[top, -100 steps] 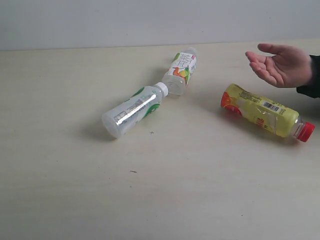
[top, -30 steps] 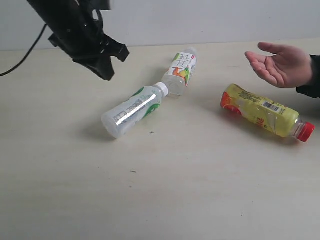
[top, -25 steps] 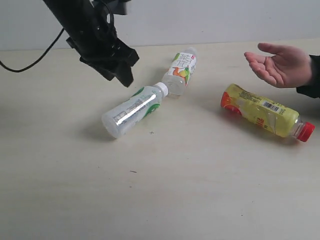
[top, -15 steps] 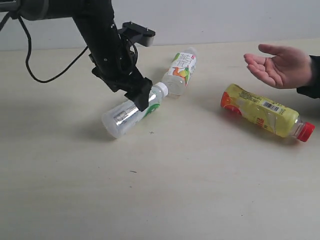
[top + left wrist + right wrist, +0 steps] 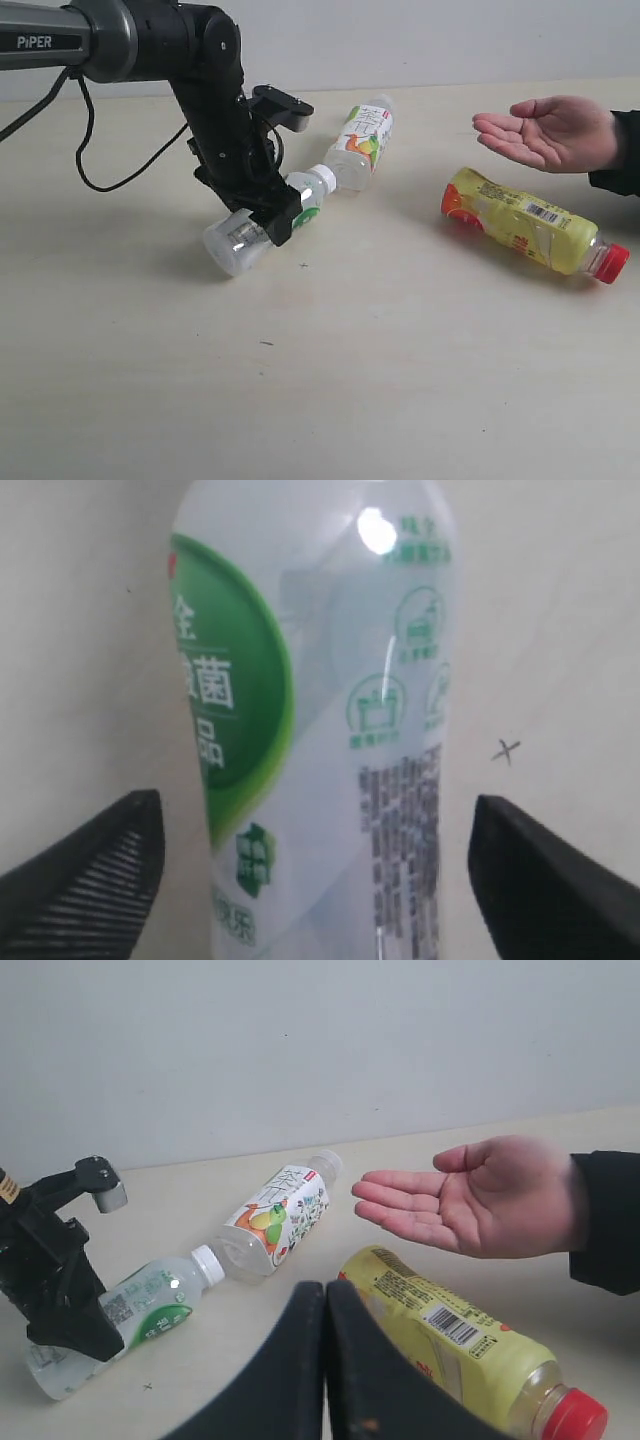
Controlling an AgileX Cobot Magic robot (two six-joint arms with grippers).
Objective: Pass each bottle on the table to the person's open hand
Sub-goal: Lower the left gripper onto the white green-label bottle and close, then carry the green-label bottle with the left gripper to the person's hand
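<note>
Three bottles lie on the table point(image 5: 360, 380). A clear bottle with a green label and white cap point(image 5: 231, 246) point(image 5: 320, 710) point(image 5: 150, 1300) lies at the left. My left gripper point(image 5: 264, 222) point(image 5: 315, 880) is open and straddles its middle; a small gap shows between each finger and the bottle. A bottle with a white fruit label point(image 5: 362, 140) point(image 5: 278, 1215) lies just beyond the cap. A yellow bottle with a red cap point(image 5: 525, 232) point(image 5: 460, 1345) lies at the right. The person's open hand point(image 5: 550, 133) point(image 5: 470, 1195) hovers palm up at the far right. My right gripper point(image 5: 325, 1360) is shut and empty, short of the yellow bottle.
A black cable point(image 5: 120, 180) loops from the left arm point(image 5: 150, 40) down over the table's left part. A pale wall point(image 5: 400, 40) runs along the table's far edge. The person's dark sleeve point(image 5: 618, 165) sits at the right border.
My left arm came down from the upper left onto the green-label bottle, and its jaws opened around it. The person's hand shifted a little leftward and flattened.
</note>
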